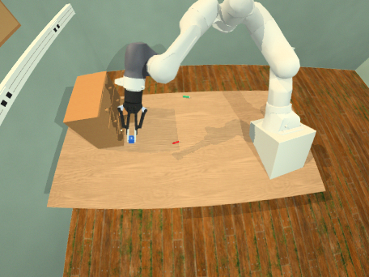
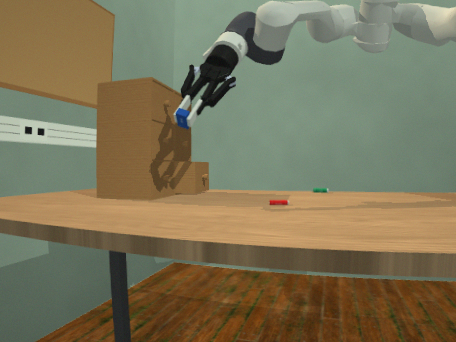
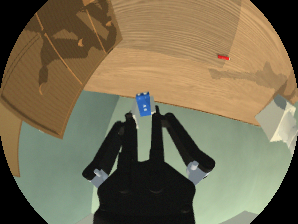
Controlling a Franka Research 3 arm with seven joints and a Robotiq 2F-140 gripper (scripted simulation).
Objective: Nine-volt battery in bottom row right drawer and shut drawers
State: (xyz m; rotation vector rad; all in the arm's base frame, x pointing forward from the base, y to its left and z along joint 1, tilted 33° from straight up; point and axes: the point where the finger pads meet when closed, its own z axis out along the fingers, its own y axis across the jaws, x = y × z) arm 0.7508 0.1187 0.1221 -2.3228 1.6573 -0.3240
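The nine-volt battery (image 1: 131, 138) is small and blue. My gripper (image 1: 132, 134) is shut on it and holds it in the air in front of the wooden chest (image 1: 95, 109). In the exterior view the gripper (image 2: 189, 111) is tilted, and the battery (image 2: 183, 118) hangs at the height of the chest's upper rows. A bottom-row drawer (image 2: 192, 178) stands pulled out, well below the battery. The wrist view shows the battery (image 3: 143, 103) between my fingertips, with the chest (image 3: 60, 50) at upper left.
A small red object (image 1: 176, 142) lies on the table to the right of the chest. A small green object (image 1: 186, 96) lies farther back. The robot base (image 1: 283, 146) stands at the table's right side. The wall is behind the chest.
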